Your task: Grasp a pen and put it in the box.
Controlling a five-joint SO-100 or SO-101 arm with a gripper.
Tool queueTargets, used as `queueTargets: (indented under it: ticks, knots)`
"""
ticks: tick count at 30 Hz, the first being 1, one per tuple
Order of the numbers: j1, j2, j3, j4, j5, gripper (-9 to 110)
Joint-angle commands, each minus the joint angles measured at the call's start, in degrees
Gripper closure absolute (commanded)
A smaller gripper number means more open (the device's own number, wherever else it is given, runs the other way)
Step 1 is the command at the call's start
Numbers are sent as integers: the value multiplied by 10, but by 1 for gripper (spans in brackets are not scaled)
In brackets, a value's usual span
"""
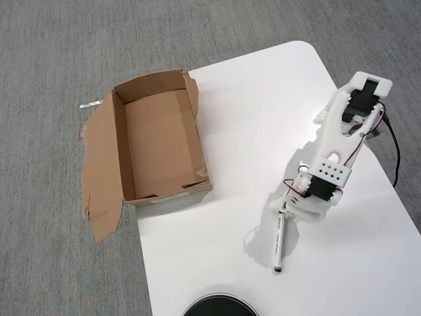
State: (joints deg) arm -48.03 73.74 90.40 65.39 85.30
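The pen (279, 243) lies on the white table (250, 112), a slim white barrel pointing toward the bottom of the overhead view, its small black end nearest that edge. Its upper cap end is hidden under my gripper (287, 212), which hangs down from the white arm (335, 141) right over it. The arm's body covers the fingers, so how the jaws stand does not show. The box (120, 148), brown cardboard with ragged flaps splayed out, stands open and empty at the table's left edge, well left of the gripper.
A black round object (220, 306) pokes in at the bottom edge, below the pen. A black cable (395, 153) runs down past the table's right edge. Grey carpet (52, 52) surrounds the table, and the box partly overhangs it.
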Motion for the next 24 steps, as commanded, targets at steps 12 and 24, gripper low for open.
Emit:
queueTargets:
  ticks: [12, 24]
  knots:
    - [-5, -71, -61, 5, 3, 74]
    - [-6, -79, -59, 8, -4, 74]
